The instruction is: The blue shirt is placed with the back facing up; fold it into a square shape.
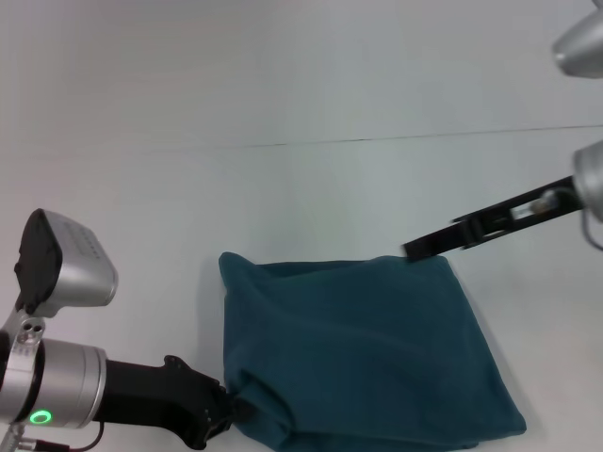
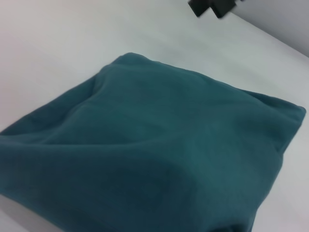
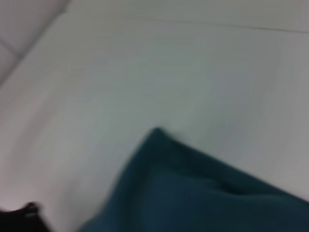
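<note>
The dark teal-blue soft cotton shirt [image 1: 353, 353] lies folded into a rough square on the white table [image 1: 283, 207], near the robot (plain side up). The left gripper [image 1: 236, 407] clenches the shirt's near left corner. The right gripper [image 1: 415, 250] sits at the far right corner; it does not yet hold the shirt, and whether it is open cannot be told.

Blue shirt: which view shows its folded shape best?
The head view: the blue shirt lies there nearly whole, a rough square. The left wrist view shows most of it close up; the right wrist view shows only one blurred corner.
</note>
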